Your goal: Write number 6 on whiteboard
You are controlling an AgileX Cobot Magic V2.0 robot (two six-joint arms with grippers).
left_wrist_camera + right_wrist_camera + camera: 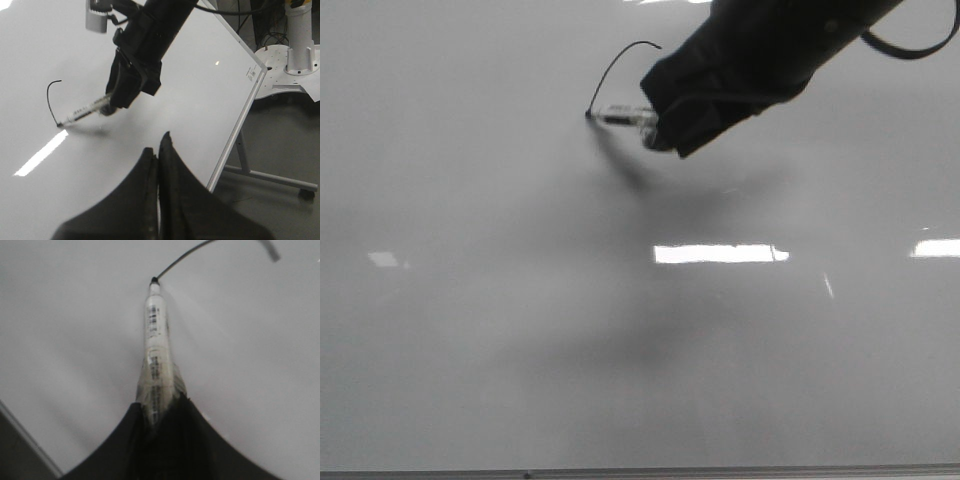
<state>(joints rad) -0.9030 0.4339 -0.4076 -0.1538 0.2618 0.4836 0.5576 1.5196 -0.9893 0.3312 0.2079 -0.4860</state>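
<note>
The whiteboard (470,300) is glossy pale grey and fills the front view. A thin black curved stroke (615,62), the stem of the number 6, runs down to the marker tip. My right gripper (660,125) is shut on a white marker (625,116), whose tip touches the board at the stroke's lower end. The stroke (185,257), marker (156,340) and right gripper (157,407) also show in the right wrist view. My left gripper (157,145) is shut and empty, above the board, apart from the marker (85,111) and stroke (49,97).
The board's grey frame edge (620,472) runs along the near side. Bright light reflections (720,253) lie on the board. In the left wrist view the board's metal stand (270,175) and a white robot pedestal (300,40) stand on the floor beyond the board's edge (240,120).
</note>
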